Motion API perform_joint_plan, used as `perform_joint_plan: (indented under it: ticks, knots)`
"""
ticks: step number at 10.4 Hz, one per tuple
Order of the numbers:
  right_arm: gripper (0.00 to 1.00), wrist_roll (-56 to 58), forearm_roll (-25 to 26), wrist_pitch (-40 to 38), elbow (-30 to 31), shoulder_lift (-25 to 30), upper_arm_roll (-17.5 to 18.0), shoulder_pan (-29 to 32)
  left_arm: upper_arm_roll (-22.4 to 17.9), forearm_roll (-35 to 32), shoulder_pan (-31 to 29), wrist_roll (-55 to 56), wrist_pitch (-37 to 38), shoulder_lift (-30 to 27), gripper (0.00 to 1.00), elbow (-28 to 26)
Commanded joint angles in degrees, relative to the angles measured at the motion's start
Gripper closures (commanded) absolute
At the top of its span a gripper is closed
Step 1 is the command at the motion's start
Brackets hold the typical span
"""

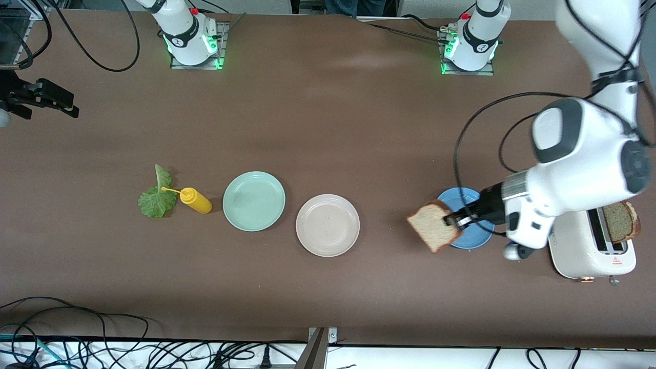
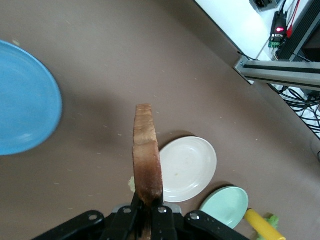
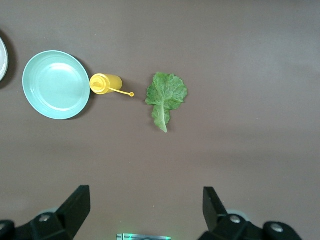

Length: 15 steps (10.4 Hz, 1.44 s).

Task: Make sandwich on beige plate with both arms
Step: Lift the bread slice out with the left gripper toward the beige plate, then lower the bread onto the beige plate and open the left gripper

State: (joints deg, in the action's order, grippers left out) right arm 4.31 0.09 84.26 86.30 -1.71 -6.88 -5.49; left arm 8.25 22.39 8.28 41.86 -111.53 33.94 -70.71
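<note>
While the left gripper (image 1: 451, 221), clamped on one edge of the bread slice (image 1: 433, 226) over the blue plate (image 1: 474, 242), hung short of the beige plate (image 1: 328, 225), the slice risked slipping loose, and the right gripper (image 3: 145, 207) waited wide open, empty, over bare table near the lettuce leaf (image 3: 166, 95).

White arms (image 1: 579, 154) with dark grey joint caps, black cables looped outside (green lights glow at both bases).
</note>
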Motion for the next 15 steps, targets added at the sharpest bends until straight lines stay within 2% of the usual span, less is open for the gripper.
perform_joint_plan:
  ticks: [1,3,5,10,12,15]
  knots:
    - [0.00,0.26,-0.97,-1.02,-0.87,0.13,-0.06,0.04,-1.04,5.62,6.11,3.40,-8.65,5.32,1.00,0.75]
    - [0.00,0.26,-0.97,-1.11,-0.87,0.13,-0.15,0.04,-1.04,7.92,11.21,3.58,-18.58,8.32,1.00,-0.47]
    - [0.00,0.26,-0.88,-1.02,-0.87,0.04,-0.32,0.04,-1.13,8.97,14.82,4.45,-25.02,9.73,1.00,-2.67]
    - [0.00,-0.01,-0.88,-1.02,-0.87,0.04,-0.24,-0.05,-1.21,8.72,19.93,5.60,-26.19,13.78,1.00,-2.33]
    - [0.00,-0.18,-0.80,-0.94,-0.87,-0.04,-0.32,0.04,-1.22,8.54,20.02,5.51,-30.05,14.66,1.00,-2.33]
    - [0.00,-0.18,-0.61,-0.24,-0.87,-0.75,-0.32,0.13,-1.22,8.54,20.11,5.51,-30.32,15.10,1.00,-1.72]
